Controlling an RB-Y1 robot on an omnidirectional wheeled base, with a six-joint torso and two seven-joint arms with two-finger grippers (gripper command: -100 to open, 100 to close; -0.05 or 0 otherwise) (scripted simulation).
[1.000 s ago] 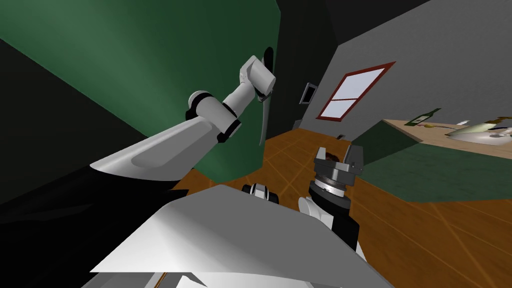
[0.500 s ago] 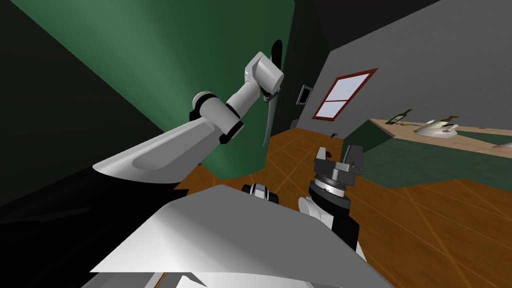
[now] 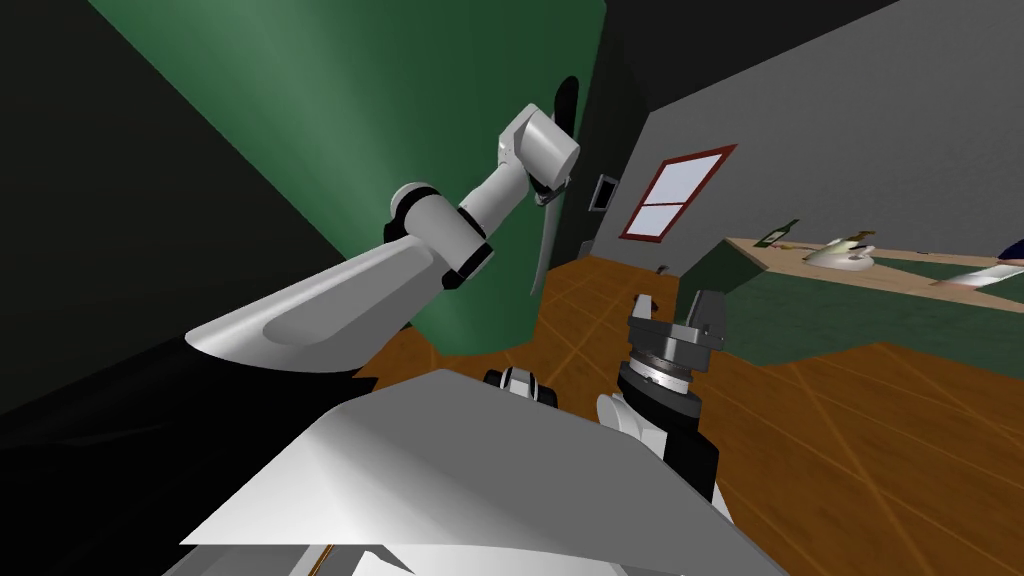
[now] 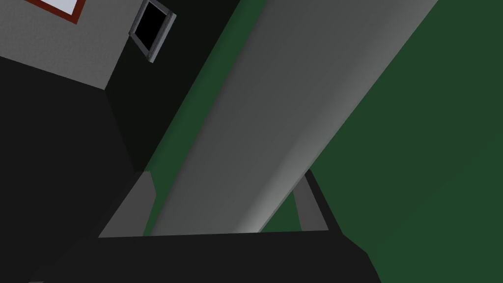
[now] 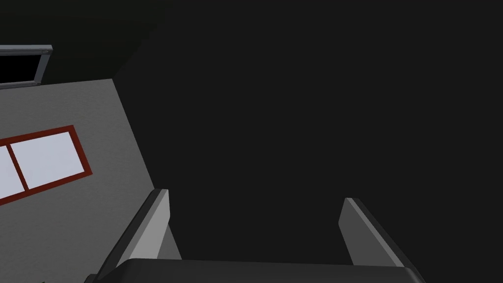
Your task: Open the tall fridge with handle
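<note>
Here's the white tapered left forearm (image 3: 320, 315), black bands (image 3: 476, 262) ringing its joints; right gripper (image 3: 678, 303) shows thin grey blades, dark box.

Notes smooth green finish with a soft sheen on fridge door (image 3: 400, 140). Reads handle (image 4: 275, 123) as smooth grey, satin, metal-like. Finds orange-brown square tiles, thinly jointed, on floor (image 3: 880, 450). Logs wall (image 3: 850, 120) as grey, matt, finely grained. Records countertop (image 3: 905, 272) as pale, wood-like, matt.
</note>
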